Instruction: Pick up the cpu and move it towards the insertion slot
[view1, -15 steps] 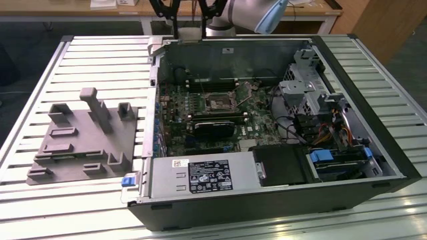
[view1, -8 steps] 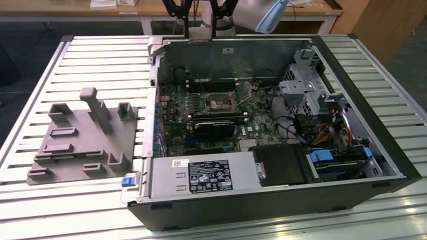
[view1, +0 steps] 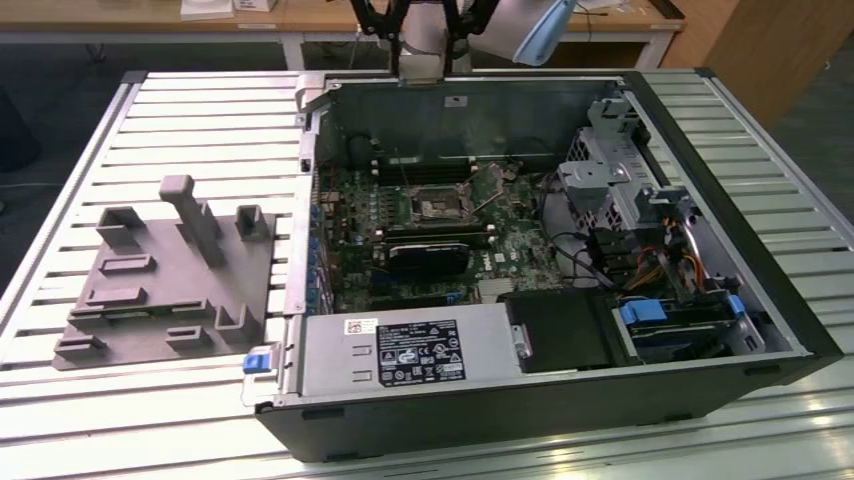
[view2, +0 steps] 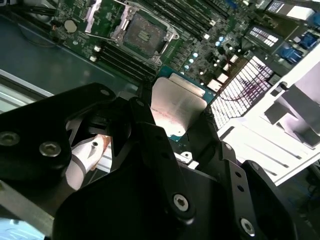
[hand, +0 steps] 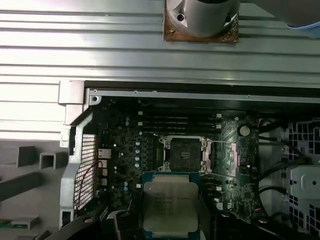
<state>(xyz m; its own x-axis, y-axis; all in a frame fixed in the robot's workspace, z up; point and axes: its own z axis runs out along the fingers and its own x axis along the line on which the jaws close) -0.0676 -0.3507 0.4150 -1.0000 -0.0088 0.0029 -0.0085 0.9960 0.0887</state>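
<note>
The cpu (view2: 176, 106), a flat square chip with a silvery top, is held by its edges between my gripper's black fingers (view2: 144, 120). My gripper (hand: 171, 220) is shut on the cpu (hand: 171, 202), which hangs above the green circuit board. The insertion slot (hand: 181, 154) is a square black socket in a silvery frame. It lies uncovered on the board, a short way beyond the chip. In the second wrist view the insertion slot (view2: 142, 34) shows past the chip's far edge. The exterior view shows the insertion slot (view1: 441, 208) in the middle of the board.
The open computer case (view1: 747, 300) lies on a slatted metal table (view1: 200, 130), with drive cages and cables at the exterior view's right. A black module (view1: 430, 258) and a power supply (view1: 400, 352) sit nearer. A grey plastic fixture (view1: 167, 290) stands at the left.
</note>
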